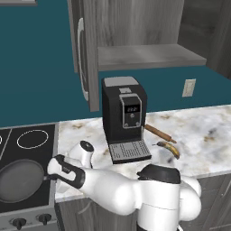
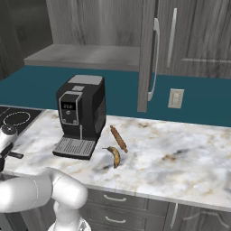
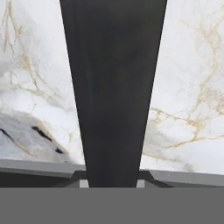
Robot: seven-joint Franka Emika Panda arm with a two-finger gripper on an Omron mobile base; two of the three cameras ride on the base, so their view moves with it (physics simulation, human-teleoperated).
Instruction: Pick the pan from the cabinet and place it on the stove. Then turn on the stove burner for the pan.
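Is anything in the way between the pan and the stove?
No, nothing visible. The pan already sits over the stove, beside the white ring. The gripper holds its handle.

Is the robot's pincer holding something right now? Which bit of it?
Yes. The pincer holds the frying pan by its long black handle, while the pan's bowl sits over the stove.

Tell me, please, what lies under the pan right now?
The pan is held just over the black stove, with a smaller white ring behind it. Whether a burner ring lies beneath it is covered. Its handle passes over the marble counter.
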